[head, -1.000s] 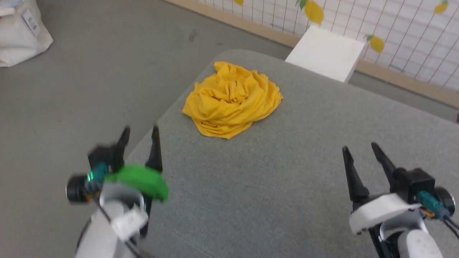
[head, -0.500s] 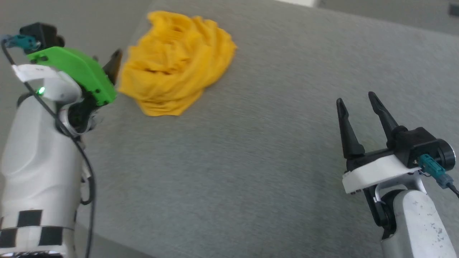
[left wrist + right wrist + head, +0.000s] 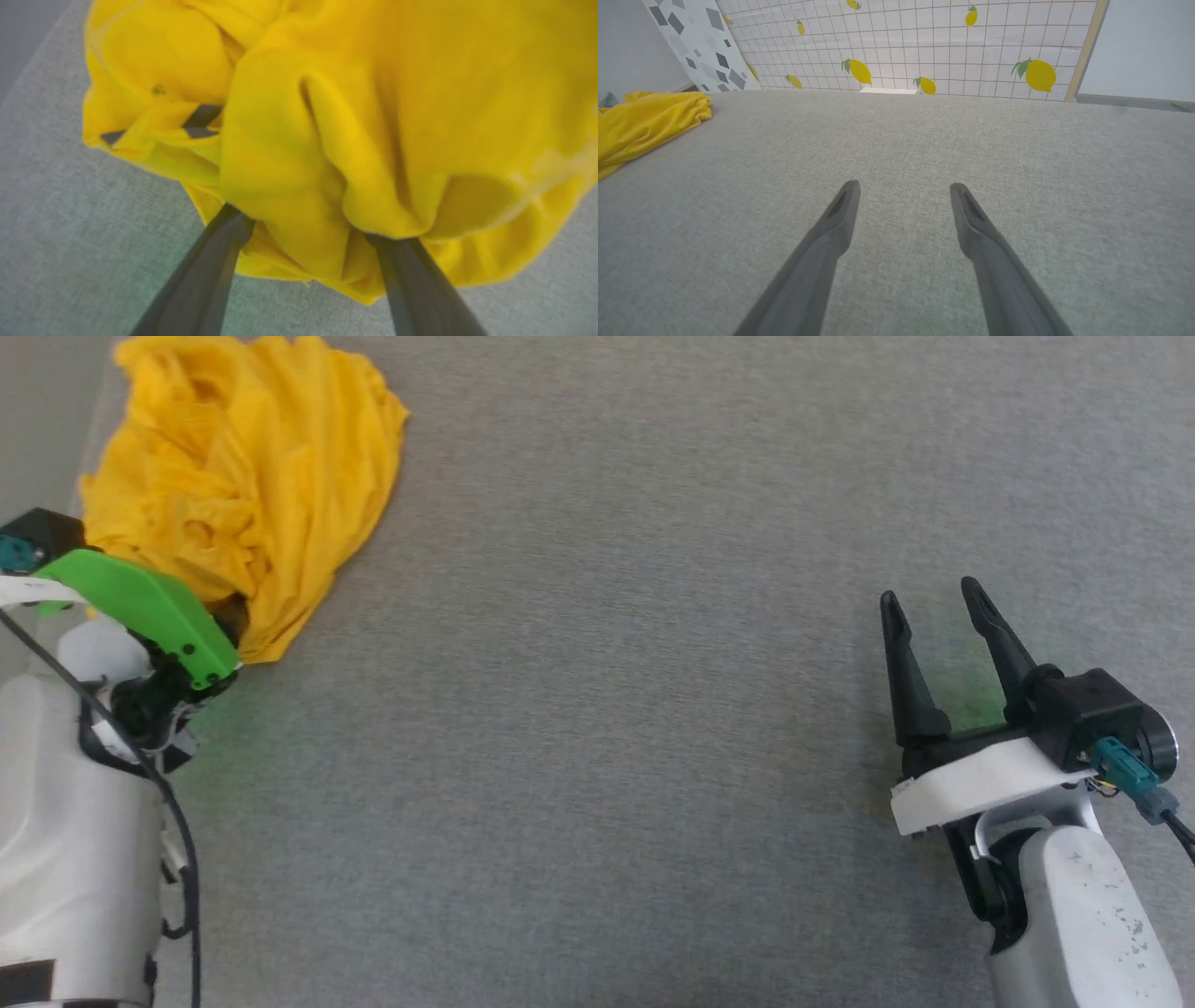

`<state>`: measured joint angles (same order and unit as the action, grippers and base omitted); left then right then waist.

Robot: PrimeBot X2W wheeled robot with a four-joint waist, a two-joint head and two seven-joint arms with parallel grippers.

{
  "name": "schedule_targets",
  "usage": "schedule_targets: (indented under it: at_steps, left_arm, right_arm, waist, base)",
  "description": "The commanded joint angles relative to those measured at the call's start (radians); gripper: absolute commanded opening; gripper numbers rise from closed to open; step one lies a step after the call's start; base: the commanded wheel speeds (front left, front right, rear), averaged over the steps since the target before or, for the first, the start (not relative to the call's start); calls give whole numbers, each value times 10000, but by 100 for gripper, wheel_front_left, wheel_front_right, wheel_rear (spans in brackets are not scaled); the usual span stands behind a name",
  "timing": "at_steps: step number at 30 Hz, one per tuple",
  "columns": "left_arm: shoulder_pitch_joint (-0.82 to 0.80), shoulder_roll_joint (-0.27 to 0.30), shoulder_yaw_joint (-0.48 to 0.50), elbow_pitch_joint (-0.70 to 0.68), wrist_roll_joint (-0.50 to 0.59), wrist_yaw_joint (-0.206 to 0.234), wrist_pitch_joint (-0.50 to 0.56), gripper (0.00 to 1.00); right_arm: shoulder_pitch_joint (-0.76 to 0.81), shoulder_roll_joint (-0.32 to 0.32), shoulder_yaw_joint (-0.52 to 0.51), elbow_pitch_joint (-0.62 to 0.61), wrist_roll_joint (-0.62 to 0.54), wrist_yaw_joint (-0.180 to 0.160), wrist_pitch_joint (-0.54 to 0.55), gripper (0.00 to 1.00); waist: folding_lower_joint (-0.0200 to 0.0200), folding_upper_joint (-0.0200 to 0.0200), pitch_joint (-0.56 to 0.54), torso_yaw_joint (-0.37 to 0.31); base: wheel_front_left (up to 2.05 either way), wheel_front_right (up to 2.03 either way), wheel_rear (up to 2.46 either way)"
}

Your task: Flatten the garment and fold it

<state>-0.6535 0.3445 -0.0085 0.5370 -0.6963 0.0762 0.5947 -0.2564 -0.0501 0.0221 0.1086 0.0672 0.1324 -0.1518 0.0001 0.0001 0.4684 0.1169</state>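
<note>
At the left edge of the counter (image 3: pixel 607 709), the left hand (image 3: pixel 308 226) has now reached the crumpled yellow garment (image 3: pixel 252 476) and pokes its open fingers into the heap, ready to pinch and spread it, while the right hand (image 3: pixel 934 593) waits open, far off.

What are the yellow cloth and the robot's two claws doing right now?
Yellow garment: crumpled in a heap, not flattened or folded.
Left gripper: open, pushed into the heap's edge, cloth bunched between its jaws.
Right gripper: open, holding nothing, over the grey fabric surface, apart from the garment.
Grey fabric surface: bears the heap near its left edge.
</note>
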Motion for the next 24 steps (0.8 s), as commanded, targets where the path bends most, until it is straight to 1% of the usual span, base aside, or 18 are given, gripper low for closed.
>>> schedule_targets:
  at_steps: [1,2,4,6,7,8,9,11,13,15,18,21,24]
  left_arm:
    - [572,-317,-210,183,-20,7,221,0]
    - [630,-274,-206,78,29,-16,78,0]
    - [696,-108,-111,-189,299,2,-721,0]
    - [707,112,24,-433,800,114,-2071,0]
    - [688,217,137,-554,1115,245,-2992,0]
    - [669,234,229,-639,1319,356,-3707,0]
    - [611,207,329,-810,1563,490,-4637,0]
    - [548,70,290,-1067,1949,606,-5885,0]
    - [422,-56,152,-1326,2191,543,-6699,0]
    - [214,-146,-45,-1565,2424,463,-7276,0]
    - [-165,-478,-425,-1947,2571,359,-7571,0]
    - [-573,-857,-956,-2315,2707,192,-7555,0]
    - [-992,-1261,-1557,-2591,2816,-30,-7395,0]
  right_arm:
    - [-169,-1,21,70,75,-17,-106,100]
    - [-162,-1,39,105,91,-17,-116,100]
    - [-113,-1,74,183,101,-17,-140,100]
    - [-33,-1,82,285,104,-17,-175,100]
    - [25,-1,83,355,121,-17,-198,100]
    - [90,-1,67,411,140,-17,-217,100]
    - [169,-1,28,470,162,-17,-236,100]
    - [355,-1,-81,598,224,-17,-274,100]
    - [559,-1,-159,687,297,-17,-282,100]
    - [768,-1,-195,768,362,-17,-295,100]
    - [1067,-1,-287,819,424,-17,-275,100]
    - [1320,-1,-355,815,482,-17,-214,100]
    - [1518,-1,-342,738,506,-17,-119,100]
  waist:
    - [-1,-1,-22,-147]
    - [-1,-1,-122,-120]
    - [-1,-1,-412,-53]
    - [-1,-1,-800,8]
    - [-1,-1,-1061,30]
    - [-1,-1,-1281,55]
    - [-1,-1,-1538,93]
    - [-1,-1,-2073,167]
    - [-1,-1,-2530,205]
    - [-1,-1,-3002,183]
    - [-1,-1,-3589,85]
    - [-1,-1,-4067,-144]
    - [-1,-1,-4430,-570]
  base:
    - [0,0,0]
    - [0,0,0]
    - [0,0,0]
    - [0,0,0]
    - [0,0,0]
    - [0,0,0]
    - [0,0,0]
    - [0,0,0]
    - [0,0,0]
    - [0,0,0]
    - [0,0,0]
    - [0,0,0]
    - [0,0,0]
